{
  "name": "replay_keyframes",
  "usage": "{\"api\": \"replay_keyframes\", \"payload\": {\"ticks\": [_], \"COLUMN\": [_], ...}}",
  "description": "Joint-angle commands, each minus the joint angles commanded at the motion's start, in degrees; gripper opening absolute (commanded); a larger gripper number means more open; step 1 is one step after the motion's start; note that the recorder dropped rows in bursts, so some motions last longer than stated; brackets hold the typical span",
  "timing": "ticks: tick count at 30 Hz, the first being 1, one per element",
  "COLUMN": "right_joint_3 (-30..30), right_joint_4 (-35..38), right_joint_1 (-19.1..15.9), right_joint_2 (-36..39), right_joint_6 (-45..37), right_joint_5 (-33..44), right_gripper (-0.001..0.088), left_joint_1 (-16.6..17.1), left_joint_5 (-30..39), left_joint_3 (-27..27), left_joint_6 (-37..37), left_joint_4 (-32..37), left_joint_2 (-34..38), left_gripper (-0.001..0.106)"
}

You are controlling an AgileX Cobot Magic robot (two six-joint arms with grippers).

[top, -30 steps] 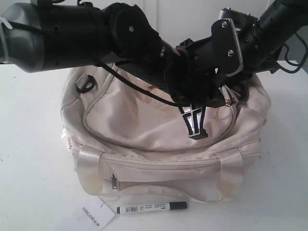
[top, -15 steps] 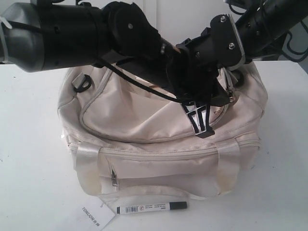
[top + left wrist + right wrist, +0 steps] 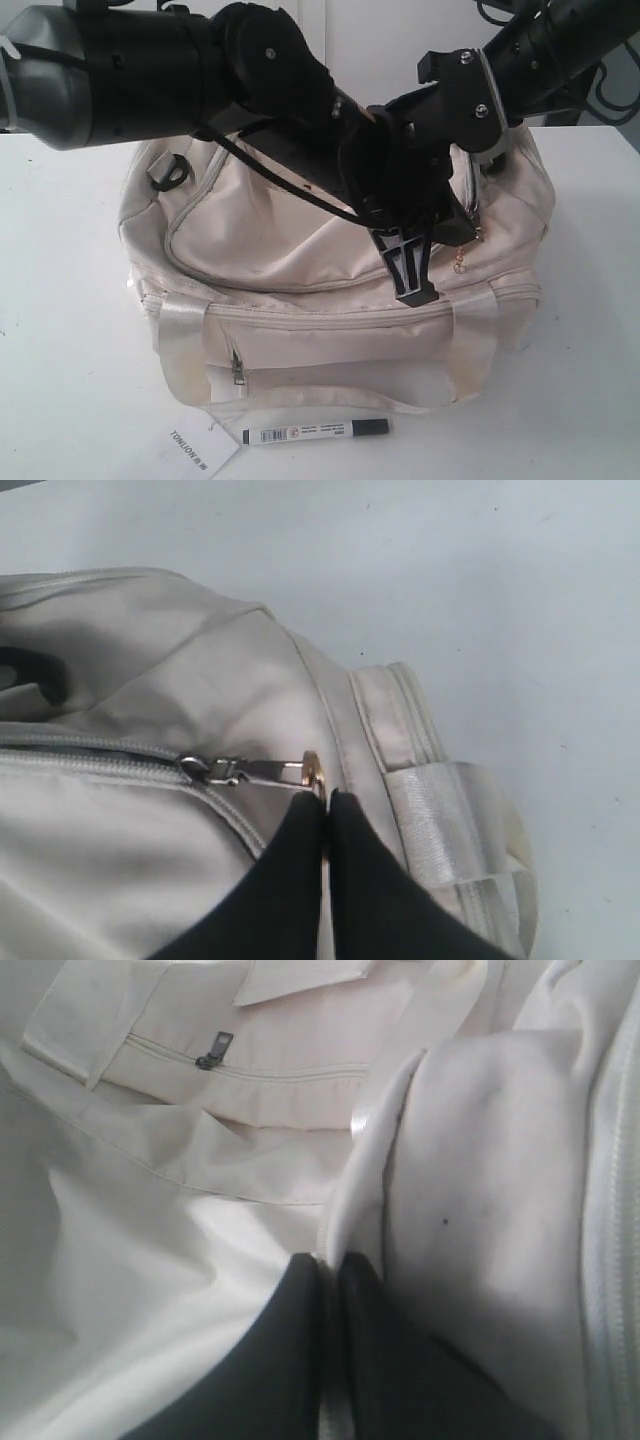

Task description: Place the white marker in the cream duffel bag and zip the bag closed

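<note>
Atop bag (image 3: pixel 280 240), left gripper (image 3: pixel 325 800) pinches zip pull (image 3: pixel 268 770); right gripper (image 3: pixel 330 1265) clamps bag fabric. Loose marker (image 3: pixel 315 432) lies on table (image 3: pixel 70 350) in front

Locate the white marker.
In the exterior view, the white marker lies on the table in front of the cream duffel bag, beside the paper tag.

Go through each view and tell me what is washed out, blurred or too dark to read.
Exterior view: even light, white table nearly blown out; white marker sharp, its print unreadable. Left wrist view: zipper pull crisp, left pincer featureless black. Right wrist view: soft focus, cream duffel bag fabric washed out, right pincer a dark silhouette.
</note>
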Motion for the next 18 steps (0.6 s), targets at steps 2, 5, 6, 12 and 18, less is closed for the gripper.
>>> {"api": "replay_keyframes", "payload": {"ticks": [2, 5, 6, 12, 18], "right_joint_3": [0.0, 0.0, 0.0, 0.0, 0.0], "right_joint_4": [0.0, 0.0, 0.0, 0.0, 0.0], "right_joint_1": [0.0, 0.0, 0.0, 0.0, 0.0], "right_joint_2": [0.0, 0.0, 0.0, 0.0, 0.0], "right_joint_6": [0.0, 0.0, 0.0, 0.0, 0.0], "right_joint_5": [0.0, 0.0, 0.0, 0.0, 0.0], "right_gripper": [0.0, 0.0, 0.0, 0.0, 0.0], "left_joint_1": [0.0, 0.0, 0.0, 0.0, 0.0], "left_joint_5": [0.49, 1.44, 1.7, 3.45, 7.79], "left_joint_3": [0.0, 0.0, 0.0, 0.0, 0.0], "left_joint_6": [0.0, 0.0, 0.0, 0.0, 0.0], "left_joint_4": [0.0, 0.0, 0.0, 0.68, 3.88], "left_joint_2": [0.0, 0.0, 0.0, 0.0, 0.0], "left_gripper": [0.0, 0.0, 0.0, 0.0, 0.0]}}
